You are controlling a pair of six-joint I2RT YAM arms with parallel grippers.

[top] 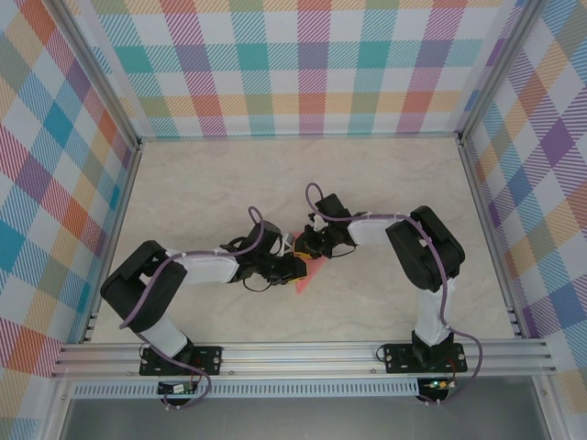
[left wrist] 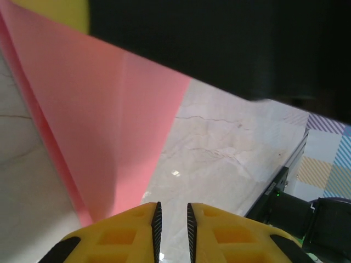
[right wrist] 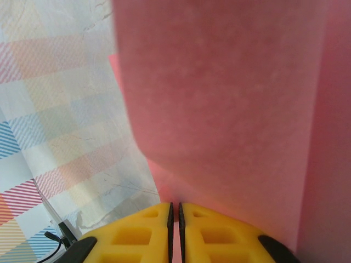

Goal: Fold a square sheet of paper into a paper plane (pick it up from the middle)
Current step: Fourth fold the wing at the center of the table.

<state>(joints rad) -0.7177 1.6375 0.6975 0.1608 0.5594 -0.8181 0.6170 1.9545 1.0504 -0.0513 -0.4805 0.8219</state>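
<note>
One creased, triangular salmon-pink paper point(left wrist: 109, 137).

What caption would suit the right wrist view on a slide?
Right end effector, yellow fingers closed on a creased sheet of salmon-pink paper.

Paper: the sheet of paper point(top: 310, 273) is showing a plain, unmarked salmon-pink.
Left gripper point(left wrist: 172, 218): is showing yellow fingers point(left wrist: 118, 235) with black ribbed pads point(left wrist: 157, 219).
Right gripper point(right wrist: 174, 218): is wearing the same yellow with black.
Arms point(top: 206, 268): are showing black joints and white links.
Cables point(top: 139, 307): are showing purple.
Table point(top: 229, 183): is showing cream marble with faint grey veining.
Walls point(top: 303, 64): are showing pastel plaid in teal, orange, purple, pink and yellow, with diagonal hatching.
Frame rails point(top: 303, 356): are gleaming silver-grey.
</note>
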